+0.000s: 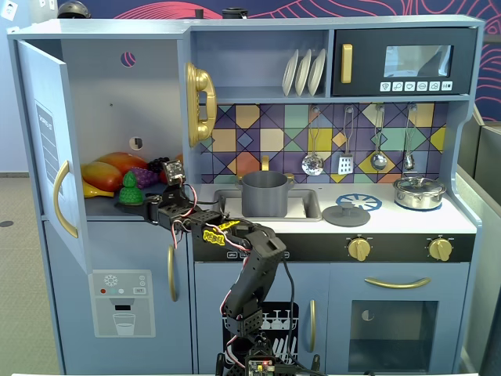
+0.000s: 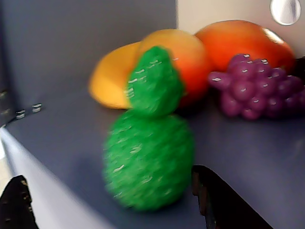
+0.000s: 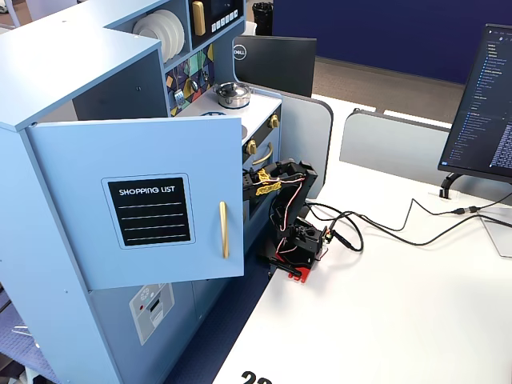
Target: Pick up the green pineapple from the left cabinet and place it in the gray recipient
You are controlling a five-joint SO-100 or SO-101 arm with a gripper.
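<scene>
The green pineapple (image 2: 148, 160) stands upright near the left cabinet (image 1: 94, 102) shelf's front edge, between the open pincer (image 2: 109, 210) fingers.

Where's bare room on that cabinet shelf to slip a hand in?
Bare shelf floor runs between the open door side and the green pineapple. Behind and right it is crowded: mango, grape bunch.

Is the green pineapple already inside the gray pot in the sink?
No, in a fixed view the green pineapple stands on the left cabinet shelf, apart from the gray pot.
</scene>
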